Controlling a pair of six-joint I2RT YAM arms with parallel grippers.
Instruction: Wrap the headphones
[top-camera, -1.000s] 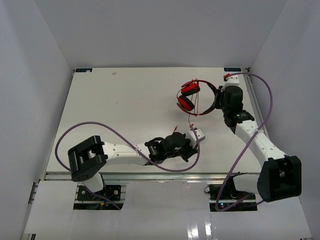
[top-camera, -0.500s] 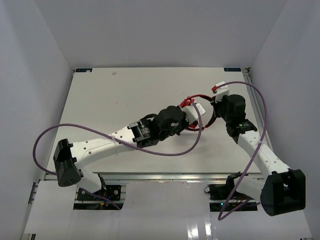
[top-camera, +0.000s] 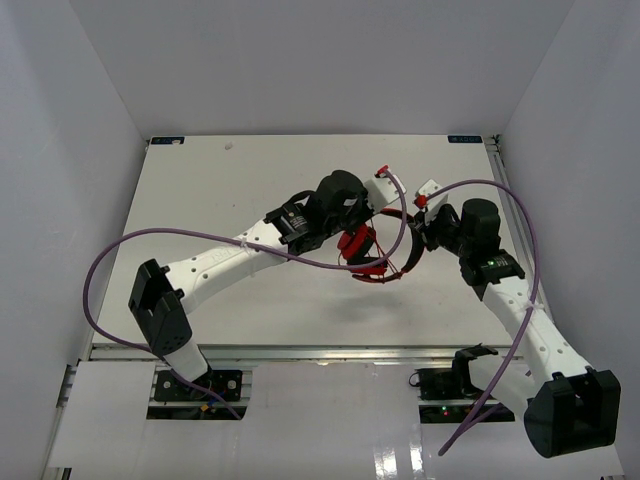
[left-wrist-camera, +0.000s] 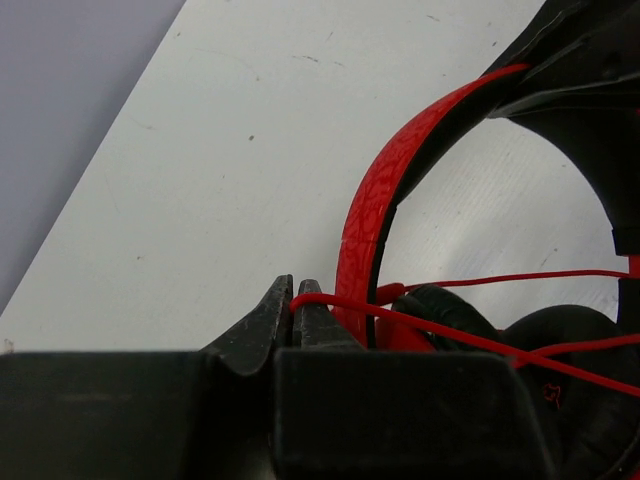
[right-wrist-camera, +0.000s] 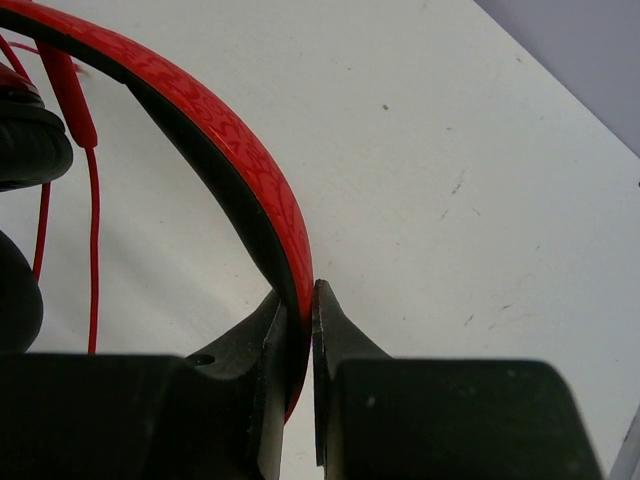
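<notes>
right two-finger gripper (right-wrist-camera: 300, 297): its black fingers are pressed onto the red textured headband (right-wrist-camera: 235, 160), pinching it edge-on with only the band's thickness between them. left two-finger gripper (left-wrist-camera: 293, 292): its fingertips almost meet, nipping the thin red cord (left-wrist-camera: 450, 335) just where it leaves the tips.

both parts belong to the red over-ear headphones with black lining (top-camera: 372, 252). seen from overhead, they sit right of centre on the table, between the two wrists. it is unclear whether they hang clear of the surface or rest on it.

the headphones look light. the headband is probably stiff but springy, and its grainy skin should give the fingers some bite. held on so narrow an edge, though, it could swivel in the pinch.

the cord is limp and smooth. it crosses the black ear pads (left-wrist-camera: 560, 345) in several loose strands. it is likely to slip through a light grip, catch on the cups, or strain at its root if pulled hard. the pads look soft and squashy, so they would make a poor place to hold.

the band seems the right anchor for the body. the cord is best taken with some slack left for winding.

around them lies the bare white table (top-camera: 230, 190), enclosed by pale walls. thick purple robot cables (top-camera: 105, 275) loop out from both arms, the left one passing over the red cord as seen from overhead.
</notes>
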